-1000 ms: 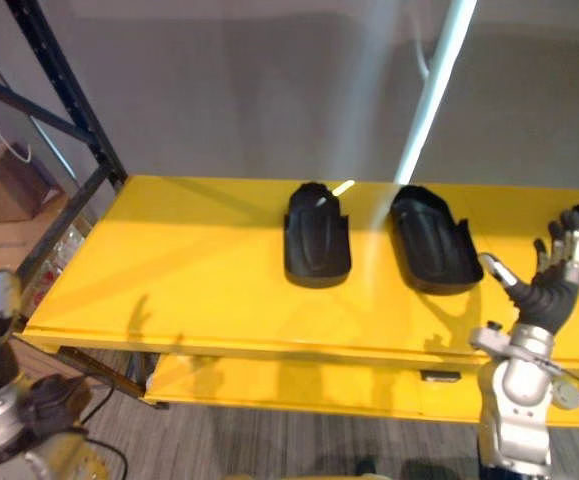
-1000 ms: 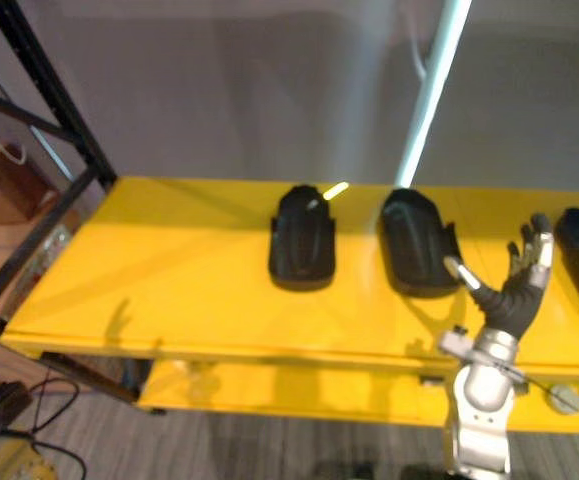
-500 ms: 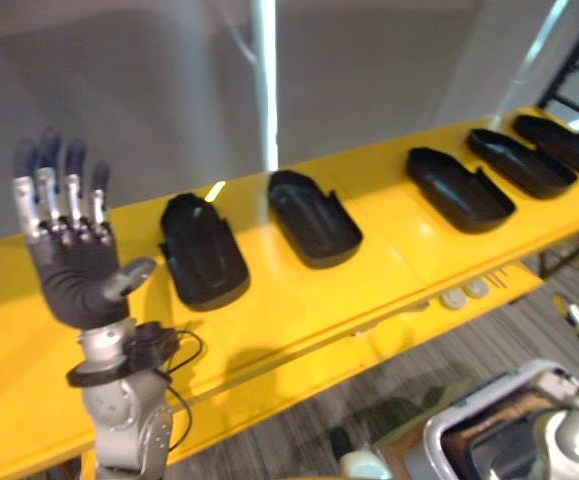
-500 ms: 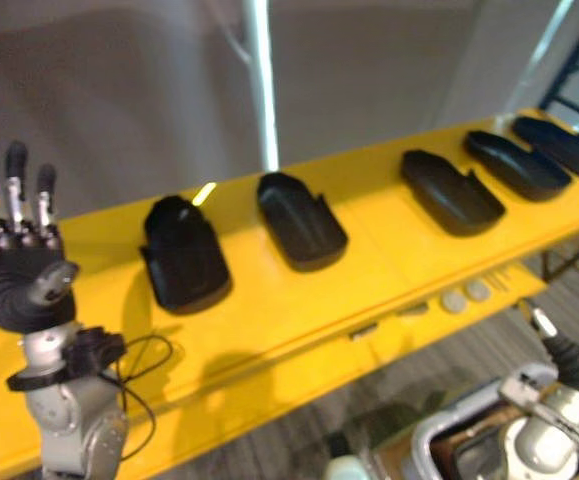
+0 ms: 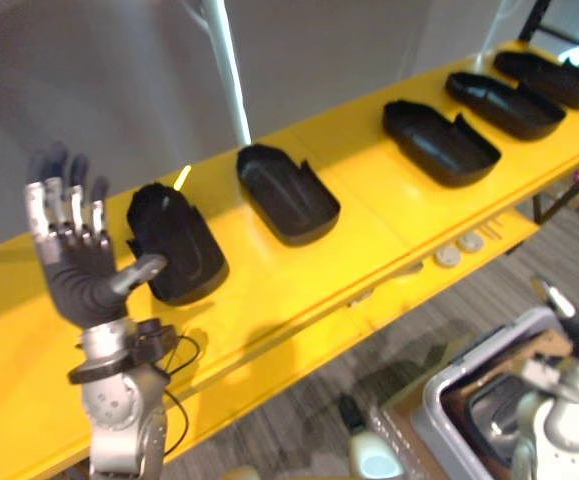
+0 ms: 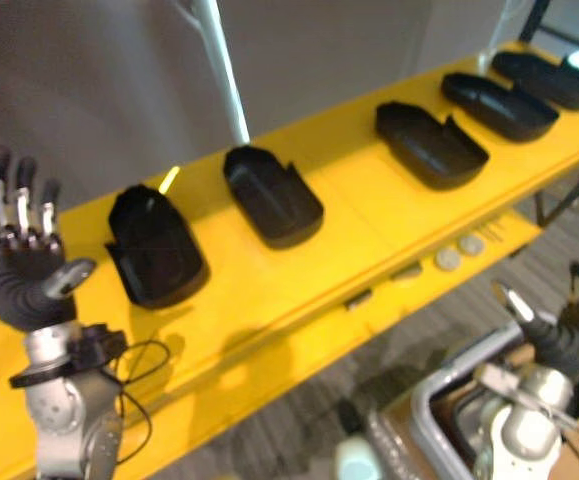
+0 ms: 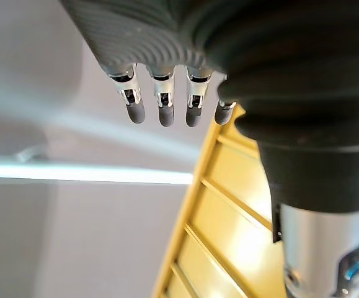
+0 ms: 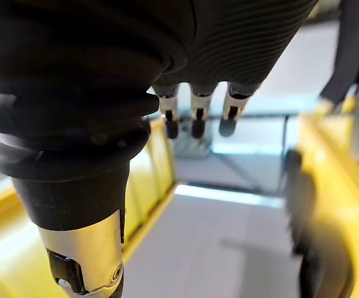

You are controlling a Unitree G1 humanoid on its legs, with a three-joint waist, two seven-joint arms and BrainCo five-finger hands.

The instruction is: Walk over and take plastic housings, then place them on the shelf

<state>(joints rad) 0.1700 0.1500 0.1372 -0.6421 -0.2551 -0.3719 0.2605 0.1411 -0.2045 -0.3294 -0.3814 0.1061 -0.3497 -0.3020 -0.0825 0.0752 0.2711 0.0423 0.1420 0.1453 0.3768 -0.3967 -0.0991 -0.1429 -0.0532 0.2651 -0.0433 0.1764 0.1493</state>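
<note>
Left robot hand (image 5: 81,285): hovering raised before the shelf's (image 5: 389,235) front edge, fingers apart, empty.
Right robot hand (image 6: 567,335): hanging below that edge, fingers apart.
Housings (image 5: 287,193): five lying along the shelf.

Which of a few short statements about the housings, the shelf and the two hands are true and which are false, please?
1. Five black housings lie on the yellow shelf. True.
2. The left hand holds a housing. False: it is raised in front of the shelf, open and empty.
3. The housings are stacked on one another. False: they lie in a row, side by side and apart.
4. The right hand is open, low down by a grey bin. True.
</note>
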